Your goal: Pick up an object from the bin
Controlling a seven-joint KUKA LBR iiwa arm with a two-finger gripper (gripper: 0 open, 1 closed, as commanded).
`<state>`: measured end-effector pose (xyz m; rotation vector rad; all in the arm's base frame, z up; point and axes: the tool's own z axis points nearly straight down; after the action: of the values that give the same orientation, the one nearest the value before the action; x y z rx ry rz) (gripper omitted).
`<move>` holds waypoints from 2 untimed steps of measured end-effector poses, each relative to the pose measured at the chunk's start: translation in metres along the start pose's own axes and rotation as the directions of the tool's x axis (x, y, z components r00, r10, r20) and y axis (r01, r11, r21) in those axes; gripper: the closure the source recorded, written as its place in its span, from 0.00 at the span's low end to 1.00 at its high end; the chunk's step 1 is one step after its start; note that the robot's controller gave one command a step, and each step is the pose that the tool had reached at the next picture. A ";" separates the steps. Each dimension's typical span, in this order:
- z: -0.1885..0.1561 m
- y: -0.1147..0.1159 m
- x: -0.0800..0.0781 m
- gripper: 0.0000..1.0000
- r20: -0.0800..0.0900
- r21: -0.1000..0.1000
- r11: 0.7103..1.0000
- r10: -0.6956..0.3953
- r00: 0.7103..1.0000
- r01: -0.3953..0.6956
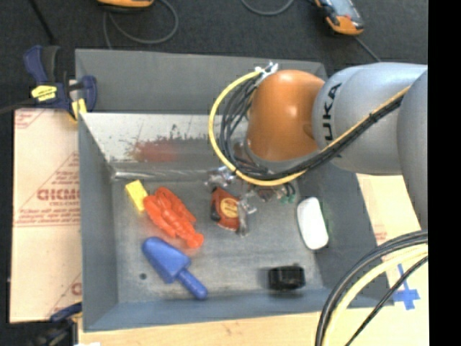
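My gripper (pixel 230 197) reaches down in the middle of the bin, below the orange wrist cover. Its metal fingers (pixel 245 211) stand on either side of a small red thing with a round yellow label (pixel 226 210), which rests on the bin floor between them and appears gripped. An orange ridged plastic toy (pixel 171 217) lies just to its left. A yellow block (pixel 135 194) touches that toy's upper left end.
A blue cone-shaped toy with a handle (pixel 173 266) lies at the front left. To the right lie a white oval piece (pixel 312 223) and, near the front wall, a small black thing (pixel 286 277). The arm and its cables hang over the bin's back right.
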<state>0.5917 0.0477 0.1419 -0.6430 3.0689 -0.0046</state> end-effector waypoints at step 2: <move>0.016 0.006 -0.003 1.00 0.008 0.003 0.997 -0.077 0.997 0.077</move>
<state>0.5918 0.0543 0.1258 -0.7593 3.0338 -0.0067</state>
